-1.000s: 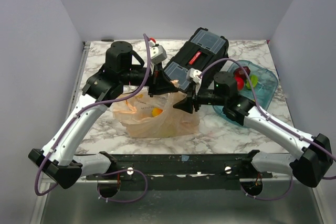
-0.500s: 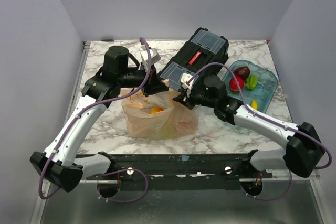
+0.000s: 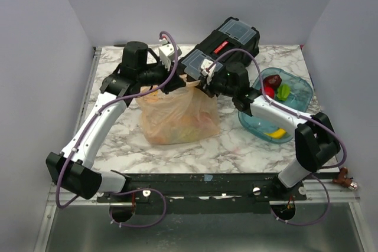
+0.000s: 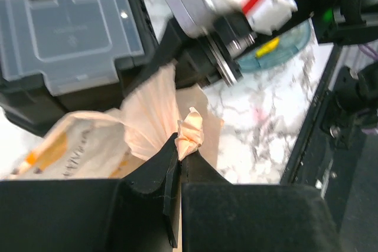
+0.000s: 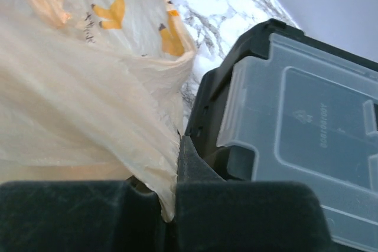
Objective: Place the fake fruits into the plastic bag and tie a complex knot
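On the left, the left gripper [image 4: 179,149] is pressed together on a crumpled peach strip of the plastic bag [image 3: 177,116], pinching it at the bag's upper left corner. The bag stands on the marble bench [image 3: 236,146] between the two arms, with its top stretched from one gripper to the other. A few fake fruits [image 3: 180,129] show faintly as orange and green through its side. At the bag's upper right corner, the right gripper [image 5: 174,166] is clamped on a gathered fold of the same thin film, just beside the black toolbox [image 3: 227,42] with its clear lids. Farther right, the blue tray [image 3: 301,101] lies on the bench, well apart from the bag, holding a red fruit [image 3: 269,91], a green fruit [image 3: 284,91] and a yellow banana [image 3: 276,134].
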`<state>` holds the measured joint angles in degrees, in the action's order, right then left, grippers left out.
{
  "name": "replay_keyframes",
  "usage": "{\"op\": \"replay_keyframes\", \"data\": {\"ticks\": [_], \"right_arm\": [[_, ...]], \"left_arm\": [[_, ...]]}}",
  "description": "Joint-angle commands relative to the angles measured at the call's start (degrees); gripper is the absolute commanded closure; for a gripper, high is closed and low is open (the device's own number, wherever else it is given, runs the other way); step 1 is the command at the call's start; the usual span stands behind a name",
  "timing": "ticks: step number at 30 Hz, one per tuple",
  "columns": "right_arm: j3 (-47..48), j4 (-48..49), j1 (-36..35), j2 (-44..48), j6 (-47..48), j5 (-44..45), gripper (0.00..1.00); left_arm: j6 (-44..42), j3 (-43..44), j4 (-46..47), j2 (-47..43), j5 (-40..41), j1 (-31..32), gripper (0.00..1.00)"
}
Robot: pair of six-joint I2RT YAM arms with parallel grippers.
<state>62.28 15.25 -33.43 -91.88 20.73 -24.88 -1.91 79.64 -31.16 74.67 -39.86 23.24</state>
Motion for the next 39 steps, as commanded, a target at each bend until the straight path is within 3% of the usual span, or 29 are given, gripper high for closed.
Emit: {"op": "replay_keyframes", "data": {"ticks": [1, 3, 4, 5, 7, 9, 14, 20, 26, 30, 32, 36, 39], "right_arm": [[2.23, -8.40, 2.86, -0.50, 4.27, -7.15, 0.99], [1.38, -11.79, 2.87, 2.49, 5.04, -13.35, 0.99], [0.22, -12.60, 2.77, 4.32, 5.04, -15.83, 0.93], [-0.80, -12.91, 2.76, 6.29, 4.47, -17.25, 0.78], [-2.80, -11.19, 2.68, 10.01, -0.55, -17.18, 0.36], [-4.19, -8.01, 2.56, 13.37, -9.05, -14.43, 0.18], [-6.20, 0.90, 0.24, 19.42, -25.21, -8.65, 0.00], [-2.24, 5.41, -6.11, 18.09, -31.38, -1.27, 0.00], [-1.77, 12.78, -9.23, 14.86, -29.20, 2.37, 0.00], [-1.55, 18.38, -12.84, 10.49, -24.91, 14.30, 0.02], [-1.46, 20.83, -13.43, 7.86, -24.09, 17.07, 0.13], [-3.89, 24.24, -13.54, 3.59, -22.98, 16.95, 0.53], [-9.13, 25.97, -13.59, 2.08, -21.28, 14.90, 0.67]], "left_arm": [[0.07, 9.57, 0.53, 0.87, -2.97, -2.45, 1.00], [-0.23, 12.05, -0.19, 1.10, -4.60, -2.50, 1.00], [0.13, 12.84, -0.16, 0.90, -5.21, -2.50, 1.00], [0.97, 12.99, 0.20, 0.47, -5.32, -2.48, 1.00], [3.36, 12.71, 0.91, -0.28, -4.86, -2.46, 1.00], [5.06, 12.13, 1.52, -1.09, -4.42, -2.24, 1.00], [7.66, 9.79, 2.61, -2.75, -3.78, -0.80, 1.00], [9.05, 7.84, 3.96, -3.61, -1.98, 1.46, 1.00], [10.07, 7.02, 5.66, -4.23, -0.91, 2.32, 1.00], [12.00, 6.45, 7.66, -4.71, -3.37, 2.41, 1.00], [13.11, 6.22, 8.57, -5.10, -4.89, 2.59, 1.00], [15.13, 5.55, 10.82, -6.09, -7.58, 2.59, 1.00], [16.67, 4.48, 12.01, -6.96, -8.61, 1.91, 1.00]]}}
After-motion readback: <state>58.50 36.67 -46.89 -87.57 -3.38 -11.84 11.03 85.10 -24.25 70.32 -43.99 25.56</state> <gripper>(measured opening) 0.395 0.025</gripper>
